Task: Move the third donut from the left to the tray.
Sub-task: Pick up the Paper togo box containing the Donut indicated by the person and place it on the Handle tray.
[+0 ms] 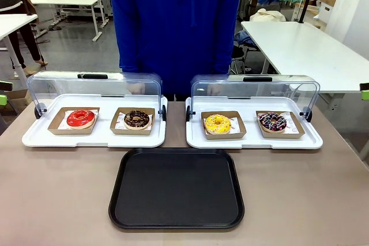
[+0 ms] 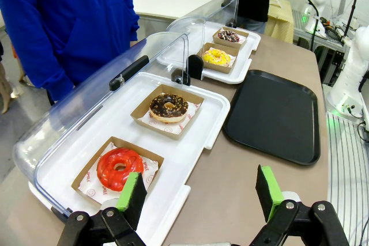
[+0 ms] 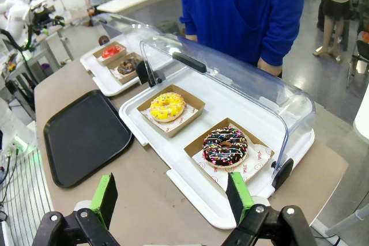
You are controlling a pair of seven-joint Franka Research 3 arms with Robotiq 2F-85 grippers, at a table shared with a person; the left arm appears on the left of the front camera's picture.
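Note:
The third donut (image 1: 217,123) has yellow glaze and sits in a brown cardboard tray on the right white tray; I also see the third donut (image 3: 167,106) in the right wrist view and the third donut (image 2: 216,57) far off in the left wrist view. The black tray (image 1: 176,188) lies empty at the table's front middle, also seen as the tray (image 3: 81,135) and the tray (image 2: 274,113). My left gripper (image 2: 202,191) hangs open above the table's left end. My right gripper (image 3: 171,194) is open above the right end. Neither holds anything.
A red donut (image 1: 81,118) and a chocolate donut (image 1: 136,119) rest on the left white tray (image 1: 92,137). A chocolate sprinkled donut (image 1: 272,121) shares the right white tray (image 1: 253,141). Both clear lids stand raised. A person in blue (image 1: 176,21) stands at the far side.

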